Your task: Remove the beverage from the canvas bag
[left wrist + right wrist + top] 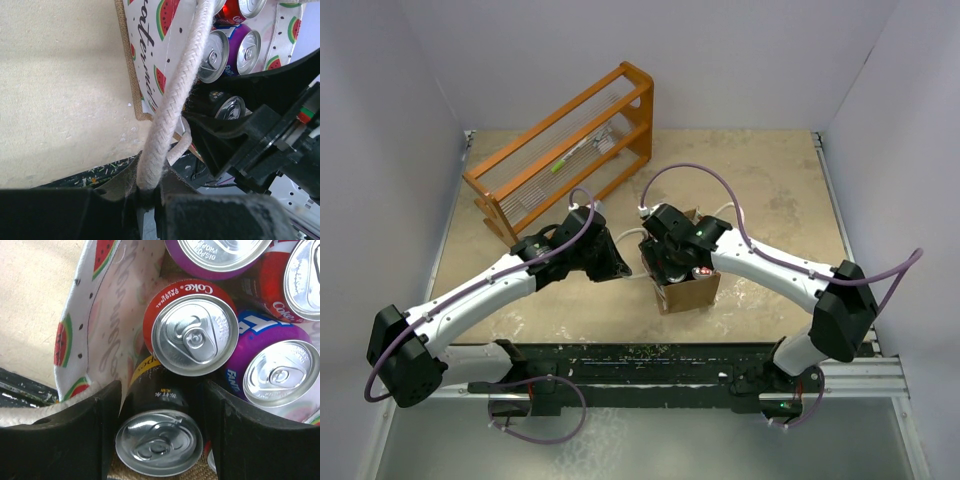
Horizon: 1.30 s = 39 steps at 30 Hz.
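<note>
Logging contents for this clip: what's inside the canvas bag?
The canvas bag holds cans, including a red Coke can, a purple Fanta can and a black can straddled by the right claw. Anything beneath them is hidden.

Pretty cramped in there. The canvas bag (95, 340) is packed with cans close together, little room between. The right gripper (162, 390) hugs the black can (157, 442), wedged between the bag wall and the Coke can (192, 332). The left gripper (148, 192) pinches the rope handle (167, 110) off to the side.
</note>
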Each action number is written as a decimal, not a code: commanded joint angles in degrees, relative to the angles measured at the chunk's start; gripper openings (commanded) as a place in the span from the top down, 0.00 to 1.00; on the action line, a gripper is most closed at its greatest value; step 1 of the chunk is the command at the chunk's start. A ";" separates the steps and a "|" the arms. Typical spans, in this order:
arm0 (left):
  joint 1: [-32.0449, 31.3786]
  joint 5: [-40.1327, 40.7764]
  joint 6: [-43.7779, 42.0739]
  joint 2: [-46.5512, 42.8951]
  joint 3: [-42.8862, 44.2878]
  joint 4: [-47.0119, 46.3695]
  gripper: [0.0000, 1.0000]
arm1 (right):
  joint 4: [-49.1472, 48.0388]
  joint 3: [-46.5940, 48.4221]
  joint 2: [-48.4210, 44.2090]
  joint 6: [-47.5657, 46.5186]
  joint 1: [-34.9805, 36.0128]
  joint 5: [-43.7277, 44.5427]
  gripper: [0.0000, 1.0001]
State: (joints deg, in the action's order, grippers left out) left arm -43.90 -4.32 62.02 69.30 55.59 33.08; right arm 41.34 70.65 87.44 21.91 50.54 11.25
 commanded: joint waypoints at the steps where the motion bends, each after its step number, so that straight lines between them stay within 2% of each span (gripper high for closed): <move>1: -0.04 -0.45 0.13 -1.12 0.03 -0.87 0.98 | 3.50 -1.92 0.98 -0.44 -0.27 1.59 0.33; 10: 0.03 -0.52 0.24 -1.06 -0.17 -0.74 0.98 | 3.76 -2.24 1.53 -0.53 -0.27 2.46 0.37; 16: -0.05 -0.60 0.51 -1.31 -0.28 -0.50 0.99 | 4.16 -2.50 1.46 -1.39 -0.27 3.44 0.31; 22: -0.04 -0.95 0.50 -1.77 0.28 0.50 0.99 | 3.70 -3.43 0.42 -0.38 -0.27 4.08 0.32; 28: -0.01 -3.08 -0.23 0.18 1.92 0.79 1.00 | 4.01 -0.77 0.10 1.06 -0.25 4.68 0.57; 30: -0.04 -3.83 -0.83 1.09 2.93 1.27 1.00 | 4.22 0.00 -0.71 2.58 -0.27 5.19 0.74; 32: -0.03 -4.36 -1.80 2.10 4.26 2.33 1.00 | 4.16 0.58 -1.52 4.49 -0.27 5.12 0.86; 39: -0.01 -6.24 -5.31 5.57 9.04 5.87 1.00 | 5.06 1.54 -6.10 10.37 -0.27 5.28 1.00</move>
State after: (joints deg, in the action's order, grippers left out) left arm -43.90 -8.03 59.92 73.76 60.73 37.04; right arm 40.62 69.54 86.39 26.74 50.39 14.83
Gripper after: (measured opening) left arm 0.115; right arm 0.595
